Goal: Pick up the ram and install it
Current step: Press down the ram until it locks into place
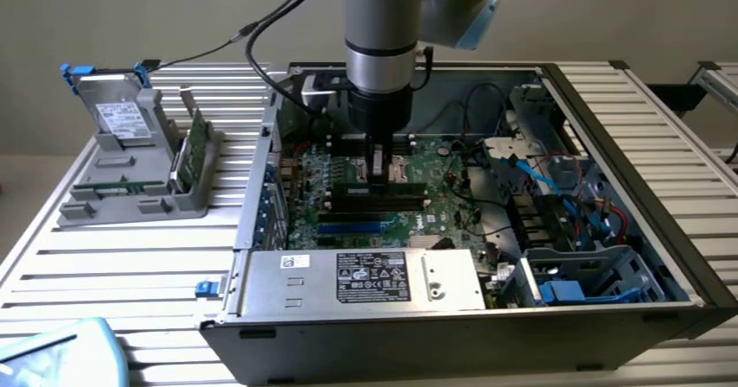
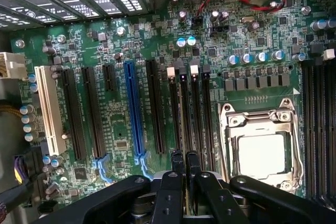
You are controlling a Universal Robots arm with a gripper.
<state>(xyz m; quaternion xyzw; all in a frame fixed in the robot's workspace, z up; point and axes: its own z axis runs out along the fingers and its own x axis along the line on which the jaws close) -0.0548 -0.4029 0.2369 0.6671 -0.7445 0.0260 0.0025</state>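
My gripper [image 1: 375, 176] reaches straight down into the open computer case, over the memory slots beside the processor socket [image 2: 260, 150]. Its two black fingertips [image 2: 177, 159] stand almost together, and my gripper [image 2: 185, 158] is shut on nothing. Below them is the ram [image 2: 184, 114], seen edge-on along one black slot. In the exterior view the ram [image 1: 392, 199] shows as a long dark bar standing on the green motherboard [image 1: 444, 184] right under the fingers. How deep it sits in the slot I cannot tell.
A grey holder [image 1: 127, 204] left of the case carries a silver hard drive with blue tabs [image 1: 116, 115], a green expansion card [image 1: 194, 145] and a low green strip [image 1: 116, 187]. A power supply [image 1: 358, 279] and cables [image 1: 542, 180] crowd the case. A blue slot [image 2: 134, 108] lies beside the memory slots.
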